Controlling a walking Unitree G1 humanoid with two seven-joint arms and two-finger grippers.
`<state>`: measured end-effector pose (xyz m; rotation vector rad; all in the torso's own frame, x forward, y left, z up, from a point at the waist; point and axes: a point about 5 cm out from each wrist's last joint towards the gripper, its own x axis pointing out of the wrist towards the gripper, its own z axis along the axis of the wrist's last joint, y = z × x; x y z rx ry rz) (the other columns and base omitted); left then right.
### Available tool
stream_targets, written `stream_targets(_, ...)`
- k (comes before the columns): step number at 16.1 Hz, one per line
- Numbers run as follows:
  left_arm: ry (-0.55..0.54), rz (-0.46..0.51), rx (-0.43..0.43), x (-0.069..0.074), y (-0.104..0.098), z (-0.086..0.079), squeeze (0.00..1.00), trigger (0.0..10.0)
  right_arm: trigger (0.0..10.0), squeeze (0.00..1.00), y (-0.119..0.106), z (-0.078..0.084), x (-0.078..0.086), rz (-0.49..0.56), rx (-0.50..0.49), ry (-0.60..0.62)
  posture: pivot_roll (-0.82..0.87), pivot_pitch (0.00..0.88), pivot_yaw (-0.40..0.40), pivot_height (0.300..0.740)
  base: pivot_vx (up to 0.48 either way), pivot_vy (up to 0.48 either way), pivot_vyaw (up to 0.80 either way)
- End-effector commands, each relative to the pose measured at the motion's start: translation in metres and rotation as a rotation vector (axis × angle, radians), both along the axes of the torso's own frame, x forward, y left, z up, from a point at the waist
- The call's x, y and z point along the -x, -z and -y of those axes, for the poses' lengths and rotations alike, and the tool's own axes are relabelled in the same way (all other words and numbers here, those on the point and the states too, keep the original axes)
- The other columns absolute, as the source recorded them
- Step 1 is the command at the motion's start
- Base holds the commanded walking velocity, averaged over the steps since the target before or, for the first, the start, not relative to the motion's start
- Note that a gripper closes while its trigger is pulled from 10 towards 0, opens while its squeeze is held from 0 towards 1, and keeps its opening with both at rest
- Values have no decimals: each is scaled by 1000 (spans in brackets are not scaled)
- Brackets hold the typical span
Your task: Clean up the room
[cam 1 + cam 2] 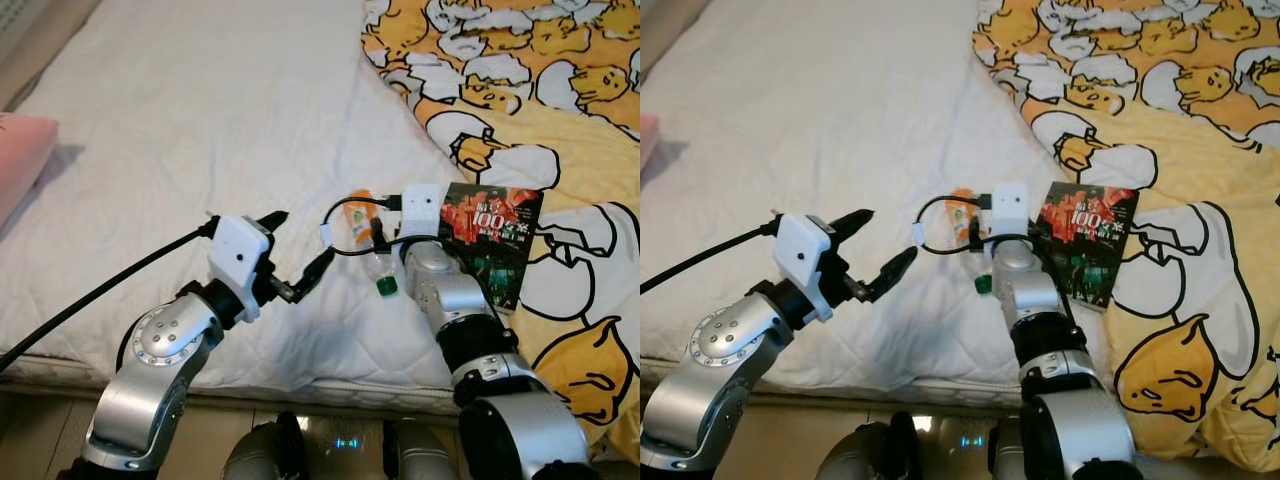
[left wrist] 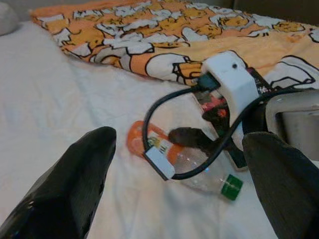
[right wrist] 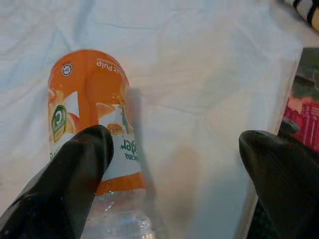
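A clear plastic bottle (image 1: 362, 222) with an orange label and a green cap (image 1: 387, 287) lies on its side on the white bed sheet (image 1: 200, 120). My right gripper (image 3: 174, 144) hangs open just above it. One finger (image 3: 79, 164) is over the label, and the other (image 3: 279, 169) is near a dark book (image 1: 495, 235). That book lies at the edge of the yellow duvet (image 1: 540, 90). My left gripper (image 1: 303, 240) is open and holds nothing. It hovers over the sheet to the left of the bottle, pointing toward it; the bottle (image 2: 194, 162) shows between its fingers.
The yellow cartoon-print duvet covers the right side of the bed. A pink pillow (image 1: 20, 160) lies at the far left edge. Black cables (image 1: 100, 290) trail from both wrist cameras. The bed's front edge (image 1: 300, 390) runs just before my body.
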<state>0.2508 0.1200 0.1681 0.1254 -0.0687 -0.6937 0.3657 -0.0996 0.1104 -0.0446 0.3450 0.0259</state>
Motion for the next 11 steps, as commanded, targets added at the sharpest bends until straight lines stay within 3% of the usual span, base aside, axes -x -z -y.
stream_targets(1, 7, -2, -12, 3, 0, 1, 0, 10000, 10000, 0, -1, -6, 3, 27, 17, -19, -88, 249, 97, 731, 0, 0, 0)
stream_targets(6, 48, -14, -11, 9, 1, 10, 0, 10000, 10000, 0, -14, -17, 9, 76, -49, -45, -87, 250, 93, 731, 0, 0, 0)
stream_targets(7, 50, -17, -14, 10, 2, 11, 0, 10000, 10000, 0, -27, -19, 12, 139, -35, -58, -87, 249, 93, 731, 0, 0, 0)
stream_targets(11, 115, -38, -22, 16, 5, 20, 0, 10000, 10000, 0, 0, -20, 18, -42, -80, -44, -86, 248, 93, 731, 0, 0, 0)
